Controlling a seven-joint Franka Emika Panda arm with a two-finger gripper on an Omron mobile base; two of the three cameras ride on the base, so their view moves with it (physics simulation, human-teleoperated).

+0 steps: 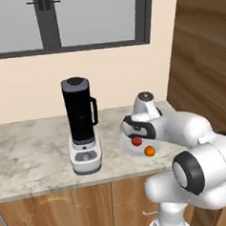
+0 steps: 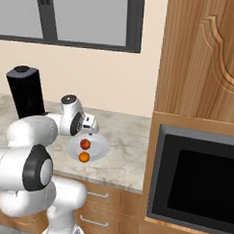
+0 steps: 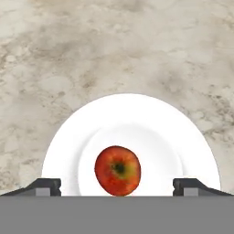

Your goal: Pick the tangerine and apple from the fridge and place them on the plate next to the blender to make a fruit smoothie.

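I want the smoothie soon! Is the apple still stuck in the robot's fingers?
No, the apple lies on the plate, with the open gripper fingers wide apart either side.

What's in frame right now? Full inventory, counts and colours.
apple: 1, red, on the plate, directly below the hand
tangerine: 1, orange, on the plate's near edge, beside the apple
plate: 1, white, on the counter right of the blender
blender: 1, black jar on white-silver base, on the counter
counter: 1, beige marble, over wooden cabinets
window: 1, dark frame, on the wall above the counter
microwave: 1, black, set in the wooden unit at right
arm: 1, white with dark joints
hand: 1, over the plate, fingers spread wide, holding nothing
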